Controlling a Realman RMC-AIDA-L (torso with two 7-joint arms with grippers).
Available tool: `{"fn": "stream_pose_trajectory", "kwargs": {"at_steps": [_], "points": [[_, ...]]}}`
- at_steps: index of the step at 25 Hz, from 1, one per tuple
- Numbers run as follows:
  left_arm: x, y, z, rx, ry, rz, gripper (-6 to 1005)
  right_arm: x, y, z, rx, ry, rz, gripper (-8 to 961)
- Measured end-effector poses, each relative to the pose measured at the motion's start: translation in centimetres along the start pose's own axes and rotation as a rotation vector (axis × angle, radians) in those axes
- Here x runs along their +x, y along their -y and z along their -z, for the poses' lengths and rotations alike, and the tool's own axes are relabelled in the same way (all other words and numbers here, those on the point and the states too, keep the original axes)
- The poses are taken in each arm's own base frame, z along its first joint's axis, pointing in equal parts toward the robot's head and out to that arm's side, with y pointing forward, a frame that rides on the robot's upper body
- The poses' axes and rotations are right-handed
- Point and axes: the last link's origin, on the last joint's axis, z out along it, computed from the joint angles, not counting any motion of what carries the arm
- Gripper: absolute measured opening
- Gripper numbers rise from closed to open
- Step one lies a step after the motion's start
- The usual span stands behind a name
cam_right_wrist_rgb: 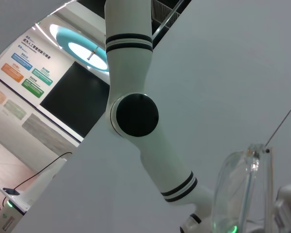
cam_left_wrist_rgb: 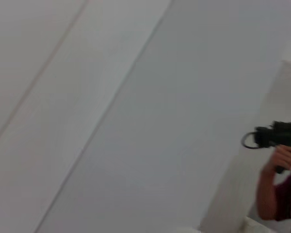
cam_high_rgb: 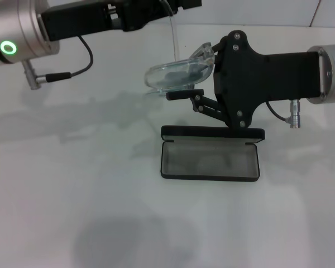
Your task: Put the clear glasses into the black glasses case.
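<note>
Clear glasses [cam_high_rgb: 176, 72] aloft, gripped by right gripper [cam_high_rgb: 198, 75] fingers above open black glasses case [cam_high_rgb: 210, 159]. Left gripper [cam_high_rgb: 156, 11] cut off at top edge; fingers' state unclear.

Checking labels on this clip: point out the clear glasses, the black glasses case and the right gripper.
clear glasses [cam_high_rgb: 173, 75], head view, on the curved lens.
black glasses case [cam_high_rgb: 209, 177], head view, on the front rim of the open tray.
right gripper [cam_high_rgb: 198, 72], head view, between its fingertips at the glasses.

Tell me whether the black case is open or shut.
Open: the black glasses case lies with its lid back, grey lining showing, nothing inside.
</note>
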Motion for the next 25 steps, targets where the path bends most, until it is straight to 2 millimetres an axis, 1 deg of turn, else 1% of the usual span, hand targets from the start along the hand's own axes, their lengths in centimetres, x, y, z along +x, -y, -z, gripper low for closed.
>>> {"fn": "stream_pose_trajectory", "kwargs": {"at_steps": [7, 18, 22, 25], "points": [[-0.4, -1.0, -0.3, -0.073, 0.021, -0.019, 126, 0.0, -0.3, 0.1, 0.008, 0.001, -0.006, 112], [-0.2, -0.3, 0.4, -0.014, -0.037, -0.031, 126, -0.1, -0.7, 0.1, 0.014, 0.022, -0.019, 113], [-0.2, -0.6, 0.4, -0.031, -0.039, -0.03, 126, -0.1, -0.7, 0.2, 0.014, 0.022, -0.02, 113], [-0.5, -1.2, 0.3, -0.072, -0.027, -0.027, 126, -0.1, -0.8, 0.2, 0.015, 0.022, -0.02, 112]]}}
